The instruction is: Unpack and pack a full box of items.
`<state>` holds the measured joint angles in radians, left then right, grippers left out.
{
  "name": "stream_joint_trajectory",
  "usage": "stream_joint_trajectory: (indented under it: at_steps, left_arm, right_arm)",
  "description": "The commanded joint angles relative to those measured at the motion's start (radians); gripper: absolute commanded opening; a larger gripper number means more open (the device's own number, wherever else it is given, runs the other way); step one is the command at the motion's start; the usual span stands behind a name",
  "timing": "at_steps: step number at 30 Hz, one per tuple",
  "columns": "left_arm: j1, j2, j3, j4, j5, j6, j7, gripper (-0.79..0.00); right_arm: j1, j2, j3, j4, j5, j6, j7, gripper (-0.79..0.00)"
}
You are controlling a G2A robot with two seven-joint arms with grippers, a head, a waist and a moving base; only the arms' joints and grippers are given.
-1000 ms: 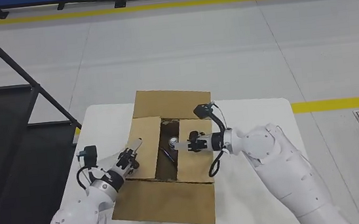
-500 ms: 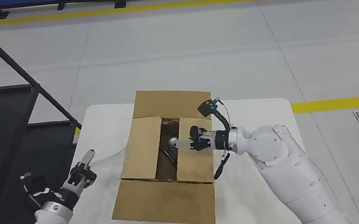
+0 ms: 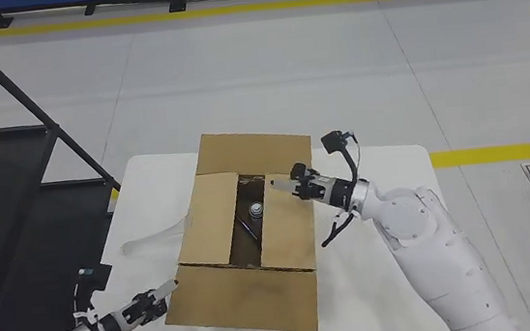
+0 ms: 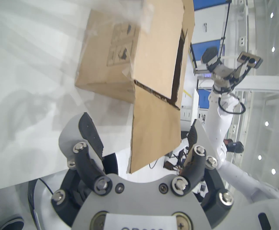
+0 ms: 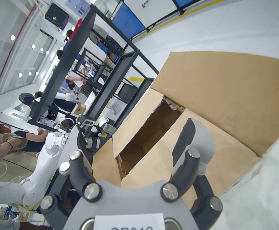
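Box (image 3: pixel 243 299), flaps partly open; capped item (image 3: pixel 256 209) inside

my left gripper (image 4: pixel 141 122) is spread wide, a flap (image 4: pixel 154 130) of the cardboard box (image 4: pixel 109 54) between my fingers (image 4: pixel 90 130); my right gripper (image 4: pixel 210 57) beyond it

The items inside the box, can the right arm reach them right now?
Probably not cleanly: the right gripper is open over the box, but two inward-folded flaps leave only a narrow slot above the items.
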<state>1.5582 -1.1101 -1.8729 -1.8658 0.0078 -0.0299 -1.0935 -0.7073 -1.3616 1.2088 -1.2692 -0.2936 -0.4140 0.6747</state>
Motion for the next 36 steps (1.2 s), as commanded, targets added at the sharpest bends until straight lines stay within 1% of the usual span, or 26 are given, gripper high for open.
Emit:
stream_joint_trajectory:
  at_steps: [1,6,12,18,22,25,28,29,31,36]
  left_arm:
    - [-0.013,0.005,0.012,0.011,-0.029,0.007,-0.066,0.0]
    - [-0.043,0.014,0.031,0.031,-0.078,0.04,-0.131,0.0]
    - [-0.058,0.021,0.037,0.021,-0.147,0.08,-0.136,0.0]
    - [-0.048,0.027,0.033,-0.017,-0.175,0.084,-0.107,0.0]
    - [-0.054,0.03,0.035,-0.032,-0.187,0.138,-0.053,0.0]
    - [-0.061,0.031,0.041,-0.04,-0.201,0.168,-0.017,0.0]
    - [-0.062,0.033,0.042,-0.052,-0.215,0.186,0.011,0.0]
    - [-0.062,0.033,0.043,-0.055,-0.215,0.191,0.02,0.0]
    - [-0.063,0.034,0.049,-0.061,-0.218,0.206,0.047,0.0]
    - [-0.071,0.037,0.066,-0.079,-0.232,0.237,0.077,0.0]
  right_arm:
    - [0.005,0.0,0.011,0.022,0.013,-0.001,-0.036,0.0]
    - [0.03,-0.001,0.028,0.101,0.018,0.04,-0.127,0.0]
    - [0.09,-0.01,0.011,0.221,0.024,0.092,-0.182,0.0]
    - [0.182,-0.028,-0.031,0.375,0.016,0.143,-0.211,0.0]
    - [0.246,-0.045,-0.064,0.503,0.034,0.149,-0.209,0.0]
    - [0.285,-0.06,-0.082,0.586,0.077,0.1,-0.186,0.0]
    - [0.322,-0.07,-0.094,0.666,0.107,0.029,-0.148,0.0]
    - [0.331,-0.072,-0.098,0.682,0.107,0.017,-0.144,0.0]
    - [0.348,-0.079,-0.104,0.722,0.134,-0.048,-0.111,0.0]
    - [0.382,-0.089,-0.103,0.809,0.183,-0.148,-0.078,0.0]
